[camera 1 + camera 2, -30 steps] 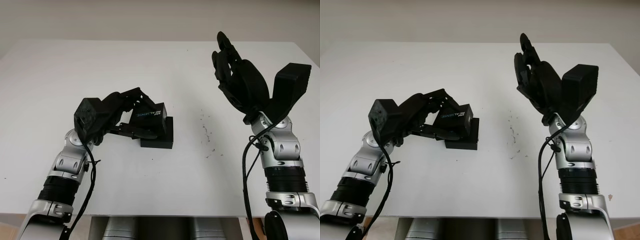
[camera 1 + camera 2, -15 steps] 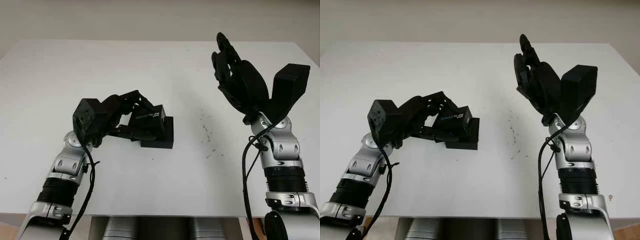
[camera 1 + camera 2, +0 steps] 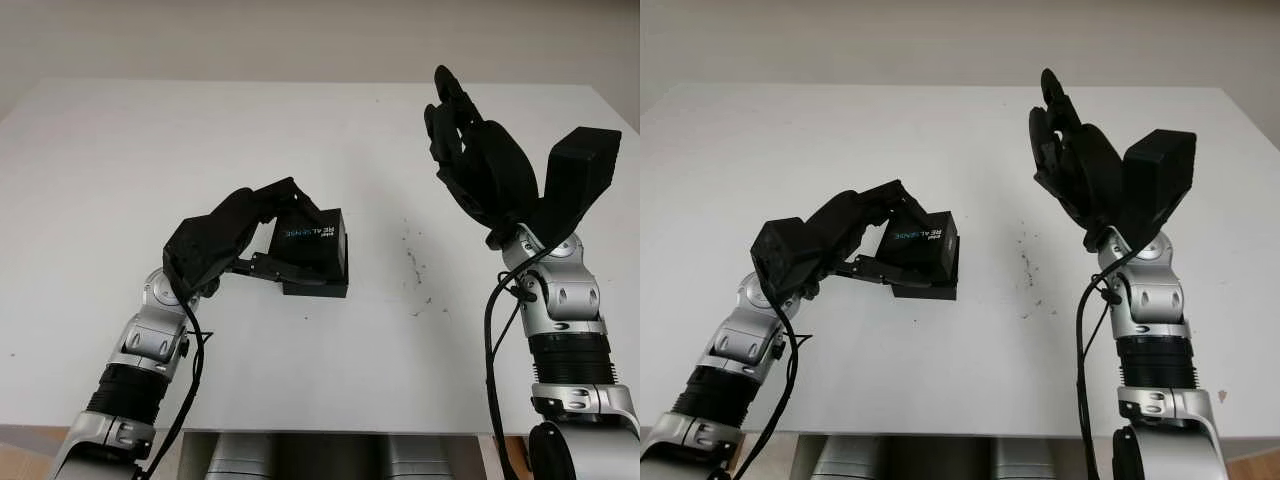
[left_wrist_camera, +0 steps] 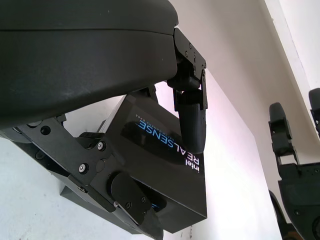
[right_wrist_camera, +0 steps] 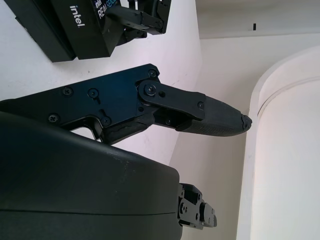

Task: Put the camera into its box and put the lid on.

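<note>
**Lid held tilted over the box**

Lid, black with "intel REALSENSE" printed on its top, sits in the left hand, which pinches it: one finger lies across the printed face and others press against its near side. The lid is tilted, its far edge raised, and it lies on top of the box, overlapping it rather than seated square; the box's lower edge sticks out beneath the lid toward the robot. The box is flat on the white table, left of the table's middle. Whether the camera is inside the box cannot be told, as the lid covers it.

A scatter of small dark specks marks the table just right of the box.

The right hand is raised above the table, well to the right of the box and apart from it, open and holding nothing.
</note>
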### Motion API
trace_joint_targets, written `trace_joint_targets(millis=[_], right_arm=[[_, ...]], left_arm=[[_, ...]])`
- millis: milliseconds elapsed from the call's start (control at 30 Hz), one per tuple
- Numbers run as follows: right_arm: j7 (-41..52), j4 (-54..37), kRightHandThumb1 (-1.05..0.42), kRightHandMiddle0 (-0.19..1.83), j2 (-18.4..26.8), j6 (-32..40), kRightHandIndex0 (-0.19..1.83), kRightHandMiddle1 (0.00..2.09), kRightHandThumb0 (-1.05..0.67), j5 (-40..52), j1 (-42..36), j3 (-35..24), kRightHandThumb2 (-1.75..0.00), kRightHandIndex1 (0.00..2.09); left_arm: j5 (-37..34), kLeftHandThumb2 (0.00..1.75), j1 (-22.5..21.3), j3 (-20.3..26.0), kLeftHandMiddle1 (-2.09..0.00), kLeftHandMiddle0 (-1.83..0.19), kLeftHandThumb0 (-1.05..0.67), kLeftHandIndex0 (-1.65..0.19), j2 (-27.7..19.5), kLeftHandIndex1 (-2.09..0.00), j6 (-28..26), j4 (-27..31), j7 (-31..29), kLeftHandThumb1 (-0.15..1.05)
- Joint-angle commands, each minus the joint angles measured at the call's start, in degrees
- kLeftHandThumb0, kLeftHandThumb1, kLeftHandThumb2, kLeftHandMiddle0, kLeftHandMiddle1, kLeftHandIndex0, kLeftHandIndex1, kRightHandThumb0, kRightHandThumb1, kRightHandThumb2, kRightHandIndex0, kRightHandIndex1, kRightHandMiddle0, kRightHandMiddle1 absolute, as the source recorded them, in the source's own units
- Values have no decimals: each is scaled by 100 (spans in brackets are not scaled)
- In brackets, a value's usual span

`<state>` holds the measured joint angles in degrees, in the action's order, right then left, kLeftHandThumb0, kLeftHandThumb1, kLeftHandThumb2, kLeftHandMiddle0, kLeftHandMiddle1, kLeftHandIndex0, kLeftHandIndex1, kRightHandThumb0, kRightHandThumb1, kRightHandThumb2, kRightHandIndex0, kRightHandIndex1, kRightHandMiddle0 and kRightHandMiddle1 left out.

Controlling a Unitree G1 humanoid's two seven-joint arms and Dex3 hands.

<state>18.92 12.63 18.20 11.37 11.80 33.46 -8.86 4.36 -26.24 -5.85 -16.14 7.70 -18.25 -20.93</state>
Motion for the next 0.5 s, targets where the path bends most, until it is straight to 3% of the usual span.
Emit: trace_joint_targets(millis=[0, 467], right_arm=[[21, -105, -105, -19, 39, -9, -19, 2, -70, 27, -15, -29, -66, 0], [-33, -138, -105, -19, 22, -14, -19, 3, -70, -7, -21, -32, -65, 0]], left_arm=[[-4, 5, 99, -80, -154, -40, -18, -34, 75, -148, 135, -15, -44, 96], [111, 5, 150, -141, -157, -40, -17, -34, 144, -149, 250, -45, 37, 96]])
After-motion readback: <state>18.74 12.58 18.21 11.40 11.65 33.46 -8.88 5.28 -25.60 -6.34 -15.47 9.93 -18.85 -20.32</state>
